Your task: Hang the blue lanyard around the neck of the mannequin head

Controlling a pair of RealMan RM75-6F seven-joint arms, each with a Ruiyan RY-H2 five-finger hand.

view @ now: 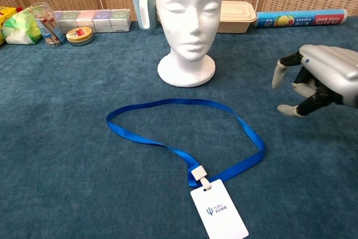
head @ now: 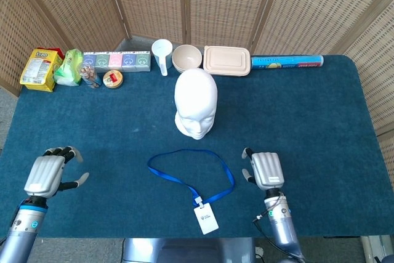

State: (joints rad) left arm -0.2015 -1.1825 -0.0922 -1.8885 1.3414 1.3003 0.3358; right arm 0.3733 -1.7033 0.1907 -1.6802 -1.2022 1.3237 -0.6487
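- At frame centre, the blue lanyard (head: 192,173) lies flat in a loop on the blue tablecloth (head: 320,115), its badge (head: 205,218) lowest, just below the mannequin head (head: 196,103).
- My right hand (head: 266,170) hovers right of the loop, fingers apart, grasping nothing.
- My left hand (head: 47,173), lower left, is likewise released.
- Step in hand: approach. I judge the next move calls for pinching the strap's right bend.

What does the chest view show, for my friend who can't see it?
A blue lanyard with a white badge lies looped on a blue table before a white mannequin head. The robot's right hand, fingers apart, hovers right of the loop.
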